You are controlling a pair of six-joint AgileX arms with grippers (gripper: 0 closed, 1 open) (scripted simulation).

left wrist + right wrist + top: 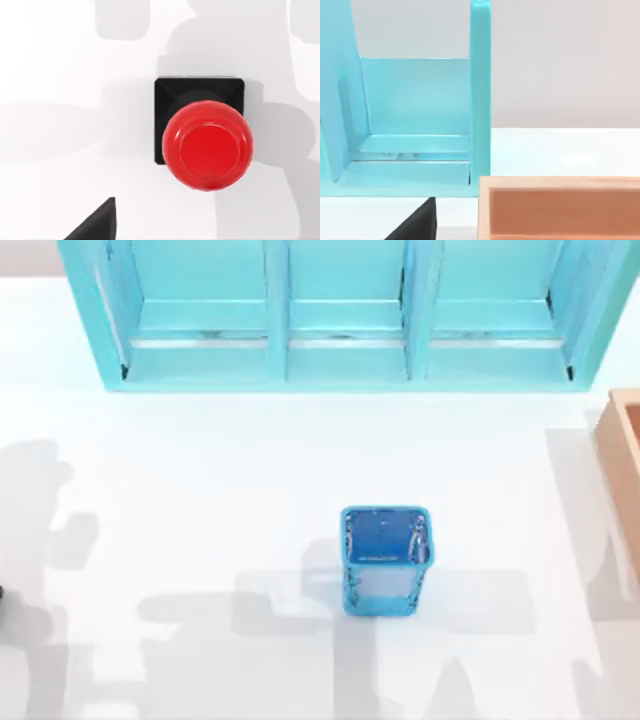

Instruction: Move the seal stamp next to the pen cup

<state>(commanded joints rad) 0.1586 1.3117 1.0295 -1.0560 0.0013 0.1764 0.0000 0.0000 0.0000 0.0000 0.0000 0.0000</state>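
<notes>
The seal stamp (pixel 205 135) is sitting upright on the white table (pixel 60 100) in the left wrist view, its glossy red knob facing the camera above its black square base; nothing is touching it, and the bare table is lying all around it. A dark wedge of the left gripper (pixel 95 225) is poking in at about seven o'clock from the stamp, apart from it; whether its fingers are spread or closed I cannot tell, and it is holding nothing visible.

The pen cup (pixel 385 560) is standing upright in the top view, slightly toward five o'clock from the table's middle, with arm shadows falling around it. The light-blue shelf unit (pixel 340 315) is spanning the far edge at twelve o'clock; a tan wooden box (pixel 625 470) is sitting at the three o'clock edge.

In the right wrist view a dark tip of the right gripper (pixel 417 225) is showing beside the wooden box, facing the shelf unit; its opening cannot be told either.
</notes>
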